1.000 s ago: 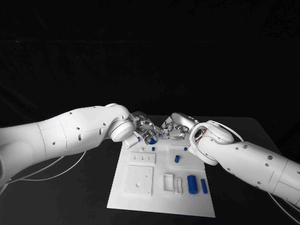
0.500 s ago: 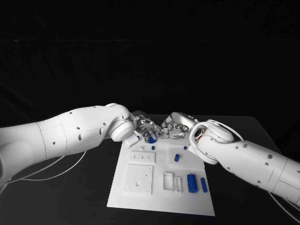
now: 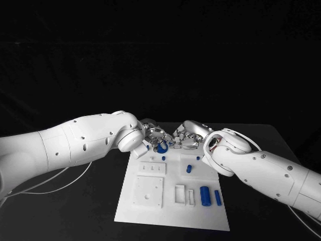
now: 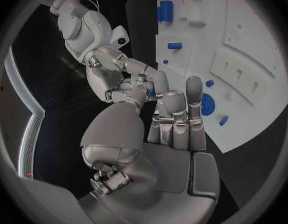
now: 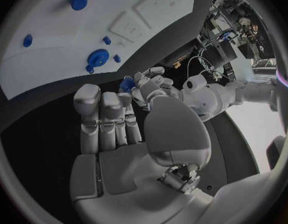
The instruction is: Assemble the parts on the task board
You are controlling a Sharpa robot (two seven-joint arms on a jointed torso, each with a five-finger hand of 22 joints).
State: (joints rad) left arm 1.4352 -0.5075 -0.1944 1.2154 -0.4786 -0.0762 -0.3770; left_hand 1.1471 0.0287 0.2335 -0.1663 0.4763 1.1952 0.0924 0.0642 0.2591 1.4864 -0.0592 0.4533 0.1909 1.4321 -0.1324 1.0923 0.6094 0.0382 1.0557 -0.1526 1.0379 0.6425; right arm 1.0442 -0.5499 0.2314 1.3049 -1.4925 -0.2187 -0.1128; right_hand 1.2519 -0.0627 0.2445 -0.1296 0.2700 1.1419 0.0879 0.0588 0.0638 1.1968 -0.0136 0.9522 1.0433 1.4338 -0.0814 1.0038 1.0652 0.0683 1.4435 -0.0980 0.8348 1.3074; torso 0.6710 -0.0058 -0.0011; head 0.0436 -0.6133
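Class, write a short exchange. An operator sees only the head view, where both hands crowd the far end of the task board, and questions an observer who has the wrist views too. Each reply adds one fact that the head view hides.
Operator: Is the round blue part down on the task board?
Observer: Yes. The right wrist view shows the round blue part lying on the task board, clear of both hands.
Operator: Anything between the fingers?
Observer: A small blue part sits where the fingertips of the left hand and the right hand meet. I cannot tell which hand holds it.
Operator: Anything beside the round part?
Observer: A small blue peg is close beside it.
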